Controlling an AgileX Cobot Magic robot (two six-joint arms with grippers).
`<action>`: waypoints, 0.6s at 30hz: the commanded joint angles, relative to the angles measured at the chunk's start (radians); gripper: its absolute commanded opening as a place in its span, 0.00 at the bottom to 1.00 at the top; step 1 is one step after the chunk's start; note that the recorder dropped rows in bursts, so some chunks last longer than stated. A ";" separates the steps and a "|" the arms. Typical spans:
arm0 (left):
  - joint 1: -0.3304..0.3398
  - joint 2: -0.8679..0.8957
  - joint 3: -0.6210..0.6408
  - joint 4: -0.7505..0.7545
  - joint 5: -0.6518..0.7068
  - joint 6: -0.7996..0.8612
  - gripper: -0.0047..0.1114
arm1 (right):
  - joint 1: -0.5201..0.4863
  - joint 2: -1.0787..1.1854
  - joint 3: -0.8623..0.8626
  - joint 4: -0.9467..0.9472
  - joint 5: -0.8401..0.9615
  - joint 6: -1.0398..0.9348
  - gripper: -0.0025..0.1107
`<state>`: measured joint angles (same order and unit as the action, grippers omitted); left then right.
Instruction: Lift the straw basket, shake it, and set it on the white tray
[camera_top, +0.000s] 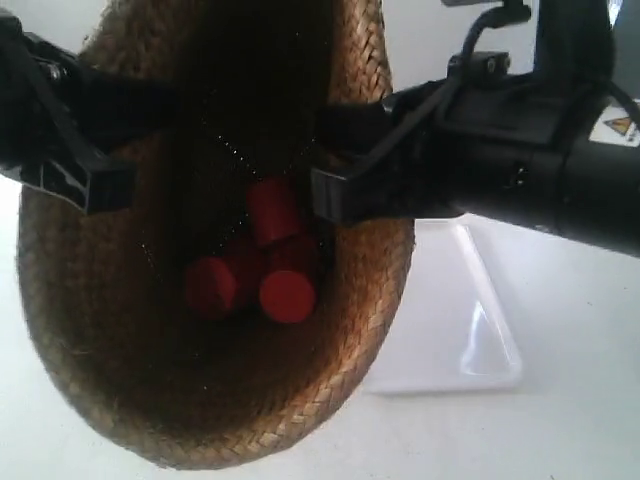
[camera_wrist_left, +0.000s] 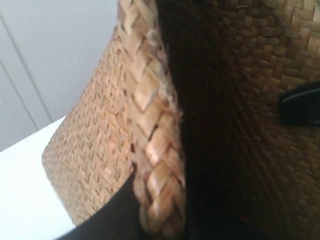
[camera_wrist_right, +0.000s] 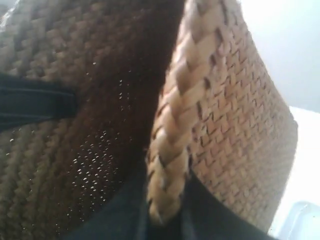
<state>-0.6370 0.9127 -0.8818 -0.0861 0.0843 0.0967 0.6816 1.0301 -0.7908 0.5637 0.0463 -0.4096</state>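
The straw basket (camera_top: 200, 420) is held up close to the exterior camera, tipped so its dark inside shows. The gripper of the arm at the exterior view's left (camera_top: 85, 175) and that of the arm at the exterior view's right (camera_top: 345, 190) each clamp opposite sides of its braided rim. In the left wrist view my left gripper (camera_wrist_left: 160, 215) is shut on the rim braid (camera_wrist_left: 155, 150), one finger outside and one inside. My right gripper (camera_wrist_right: 167, 205) pinches the rim braid (camera_wrist_right: 175, 140) the same way. The white tray (camera_top: 470, 340) lies on the table behind and below the basket, partly hidden by it.
Several red cylinders (camera_top: 270, 270) lie loose together inside the basket. The white tabletop (camera_top: 560, 420) spreads around the tray. A pale wall (camera_wrist_left: 50, 60) stands behind the basket in the left wrist view.
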 joint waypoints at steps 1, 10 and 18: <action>-0.060 -0.067 -0.070 -0.002 -0.061 0.090 0.04 | 0.050 -0.071 -0.043 -0.041 0.019 -0.010 0.02; -0.043 -0.033 -0.085 -0.054 -0.052 0.017 0.04 | 0.031 -0.046 -0.080 -0.019 0.107 0.057 0.02; 0.006 0.071 -0.010 -0.039 -0.084 -0.062 0.04 | -0.006 0.030 -0.012 -0.082 -0.058 0.079 0.02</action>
<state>-0.6148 0.9480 -0.8932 -0.0979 -0.0416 0.1073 0.6859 1.0109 -0.7990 0.4897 -0.0708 -0.3418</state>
